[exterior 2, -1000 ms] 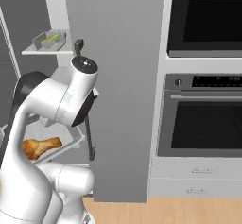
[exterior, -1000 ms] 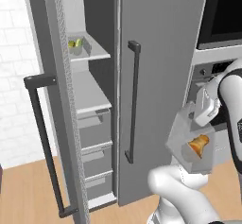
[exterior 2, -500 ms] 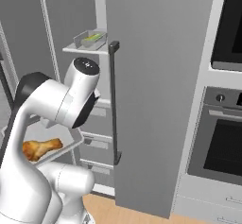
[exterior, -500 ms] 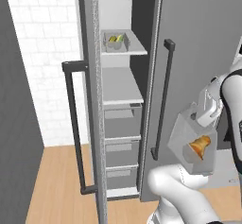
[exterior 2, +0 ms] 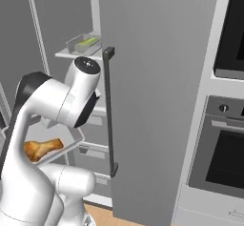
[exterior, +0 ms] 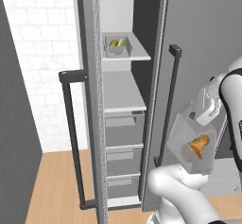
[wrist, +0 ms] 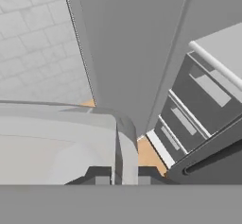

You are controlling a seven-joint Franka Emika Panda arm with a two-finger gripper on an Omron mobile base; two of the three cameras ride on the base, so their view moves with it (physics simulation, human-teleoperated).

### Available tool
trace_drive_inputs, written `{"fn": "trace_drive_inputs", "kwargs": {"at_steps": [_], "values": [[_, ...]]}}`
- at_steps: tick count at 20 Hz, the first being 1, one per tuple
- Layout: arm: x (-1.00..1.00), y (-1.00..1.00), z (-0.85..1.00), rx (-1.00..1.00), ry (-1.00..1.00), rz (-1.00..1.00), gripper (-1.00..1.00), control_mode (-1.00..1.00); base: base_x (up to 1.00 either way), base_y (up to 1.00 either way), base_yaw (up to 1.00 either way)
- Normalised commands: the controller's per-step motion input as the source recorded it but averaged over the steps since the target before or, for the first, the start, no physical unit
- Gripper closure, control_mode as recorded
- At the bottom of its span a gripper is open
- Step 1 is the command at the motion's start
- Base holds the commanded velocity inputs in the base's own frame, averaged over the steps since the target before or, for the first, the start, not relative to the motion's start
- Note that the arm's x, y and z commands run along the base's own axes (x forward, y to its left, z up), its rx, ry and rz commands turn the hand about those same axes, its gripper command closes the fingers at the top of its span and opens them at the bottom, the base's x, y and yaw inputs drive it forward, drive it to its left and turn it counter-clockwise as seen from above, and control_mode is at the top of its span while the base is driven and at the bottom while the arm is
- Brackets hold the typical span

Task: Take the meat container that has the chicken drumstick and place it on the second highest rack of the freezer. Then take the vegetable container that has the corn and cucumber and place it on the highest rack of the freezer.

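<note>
The robot's gripper (wrist: 124, 173) is pinched tight on the rim of the meat container (exterior: 194, 145), a see-through tray held close to its white arm, low and off to the side of the freezer (exterior: 124, 119). The chicken drumstick (exterior 2: 43, 148) lies inside, and the tray looks tipped in the left base view, so I think the drumstick could slide to one end or even roll out if the arm swings fast. The claw only holds one thin edge, so the tray might twist or slip too. The freezer stands open, but the gap is narrow. On one side is the open door (exterior: 90, 100) with its long dark handle (exterior: 71, 138), and on the other is a tall grey panel (exterior 2: 152, 96) with another dark bar (exterior: 169, 105). A corner of the tray could bump either edge on the way in. The second highest rack (exterior: 120, 95) is bare and has room, with the grey drawers (exterior: 124, 147) just under it. The highest rack (exterior: 134, 53) already holds the vegetable container (exterior: 116, 46), with the yellow corn (exterior: 113, 43) and green cucumber (exterior 2: 88, 42) in it. The space between the two racks is not tall, so the tray has to go in flat and level, or its rim could hit the shelf above.
</note>
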Motion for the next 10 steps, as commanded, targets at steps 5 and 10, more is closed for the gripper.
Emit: {"fn": "trace_drive_inputs", "kwargs": {"at_steps": [5,10], "values": [[0.00,0.03,0.01,0.00,-0.02,-0.05,1.00,-1.00,0.02,0.05,-0.07],[0.00,0.13,0.08,0.03,-0.02,-0.36,1.00,-1.00,0.00,0.00,0.00]]}}
